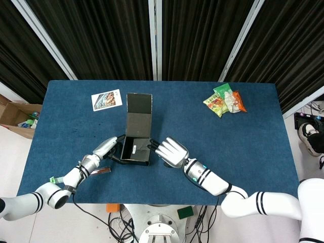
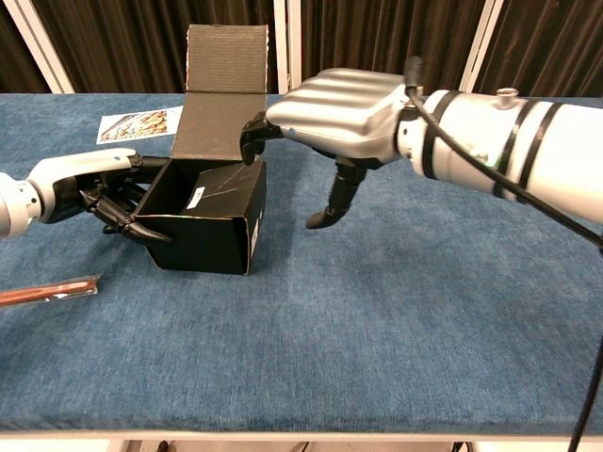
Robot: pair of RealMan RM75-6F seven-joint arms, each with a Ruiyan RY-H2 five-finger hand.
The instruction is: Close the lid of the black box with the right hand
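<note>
The black box (image 1: 136, 150) (image 2: 203, 226) stands open near the table's front left. Its lid (image 1: 139, 116) (image 2: 222, 94) is raised and leans back behind it. My left hand (image 1: 107, 148) (image 2: 94, 188) holds the box's left wall, fingers curled around its front corner. My right hand (image 1: 170, 151) (image 2: 334, 118) hovers at the box's right side with fingers spread and nothing in it. Its fingertips (image 2: 256, 132) reach over the box's right rear corner, close to the lid's right edge; contact cannot be told.
A picture card (image 1: 107, 99) (image 2: 138, 123) lies at the back left. Snack packets (image 1: 225, 100) lie at the back right. A thin red-brown packet (image 1: 101, 171) (image 2: 47, 290) lies by the front edge under my left wrist.
</note>
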